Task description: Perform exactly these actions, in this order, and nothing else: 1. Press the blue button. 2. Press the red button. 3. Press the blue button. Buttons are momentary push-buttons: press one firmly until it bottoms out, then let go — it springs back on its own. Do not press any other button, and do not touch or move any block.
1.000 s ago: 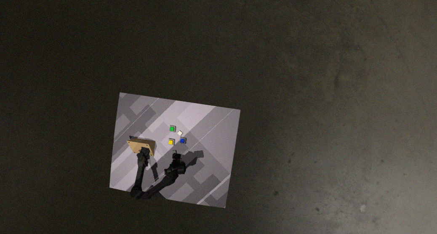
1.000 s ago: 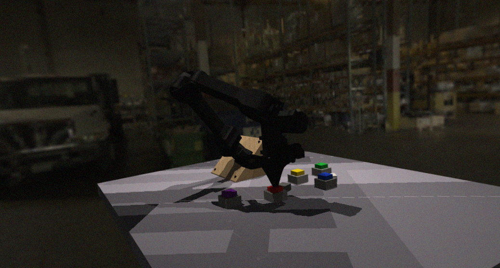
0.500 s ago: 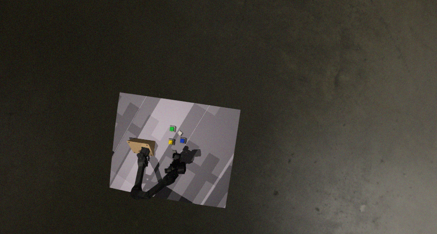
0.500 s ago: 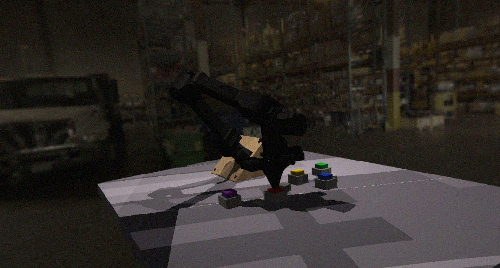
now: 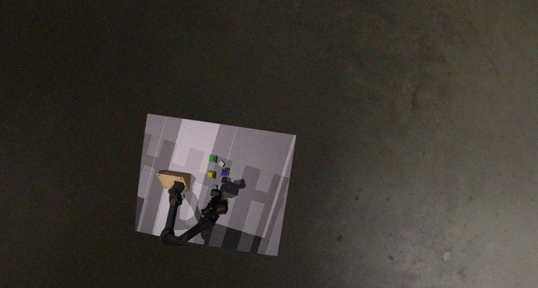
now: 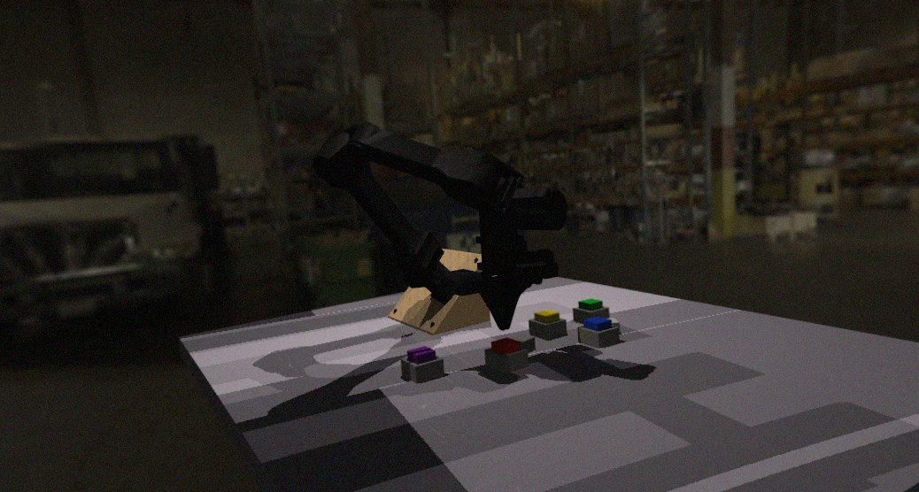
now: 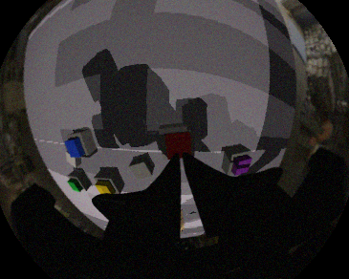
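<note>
The red button (image 6: pixel 505 346) (image 7: pixel 177 142) sits on a grey base near the table's middle. My gripper (image 6: pixel 503 325) (image 7: pixel 181 156) is shut and empty. It points straight down, with its tip a little above the red button and apart from it. The blue button (image 5: pixel 224 172) (image 6: pixel 598 322) (image 7: pixel 74 147) stands to the right of the red one in the exterior view, well clear of the fingers. In the top view the arm hides most of the red button.
A yellow button (image 5: pixel 210 174) (image 6: pixel 546 316) (image 7: pixel 103 188), a green button (image 5: pixel 212 158) (image 6: pixel 590 303) (image 7: pixel 74 184) and a purple button (image 6: pixel 421 354) (image 7: pixel 243 165) stand around. A white block (image 5: pixel 222 163) lies between green and blue. A grey block (image 7: pixel 142 162) lies by the red button. The wooden arm mount (image 5: pixel 172 179) (image 6: pixel 443 309) is behind.
</note>
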Controlling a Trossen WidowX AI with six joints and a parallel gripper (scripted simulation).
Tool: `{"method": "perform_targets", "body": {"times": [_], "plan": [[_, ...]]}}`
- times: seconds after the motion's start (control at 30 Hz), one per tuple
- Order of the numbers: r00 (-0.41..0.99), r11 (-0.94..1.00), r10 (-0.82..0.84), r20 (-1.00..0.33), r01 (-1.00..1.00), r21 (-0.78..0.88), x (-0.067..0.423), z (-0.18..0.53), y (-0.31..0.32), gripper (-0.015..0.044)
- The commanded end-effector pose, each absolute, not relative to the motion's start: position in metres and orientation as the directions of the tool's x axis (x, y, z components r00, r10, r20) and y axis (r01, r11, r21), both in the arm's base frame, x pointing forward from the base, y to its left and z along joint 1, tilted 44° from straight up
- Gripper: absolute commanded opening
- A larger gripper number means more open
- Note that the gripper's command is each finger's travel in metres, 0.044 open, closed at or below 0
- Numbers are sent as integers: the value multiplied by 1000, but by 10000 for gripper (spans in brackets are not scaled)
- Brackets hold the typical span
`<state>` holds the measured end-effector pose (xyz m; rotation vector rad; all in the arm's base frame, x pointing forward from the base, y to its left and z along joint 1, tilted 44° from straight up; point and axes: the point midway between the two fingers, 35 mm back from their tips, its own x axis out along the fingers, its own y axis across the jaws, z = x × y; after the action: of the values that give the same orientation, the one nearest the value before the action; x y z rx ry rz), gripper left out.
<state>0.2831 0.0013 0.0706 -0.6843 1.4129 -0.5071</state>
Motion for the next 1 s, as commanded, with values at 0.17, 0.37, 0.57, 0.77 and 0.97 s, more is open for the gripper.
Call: {"method": "perform_targets", "body": {"times": [0.17, 0.37, 0.57, 0.77, 0.97], "plan": [[109, 721, -682, -723, -68, -690, 277, 118, 46, 20], [110, 721, -681, -724, -70, -690, 277, 119, 50, 20], [119, 726, -669, -734, -108, -679, 287, 67, 118, 20], [112, 729, -672, -732, -75, -681, 279, 3, 178, 20], [111, 728, -674, -731, -66, -682, 276, -6, 184, 20]]}}
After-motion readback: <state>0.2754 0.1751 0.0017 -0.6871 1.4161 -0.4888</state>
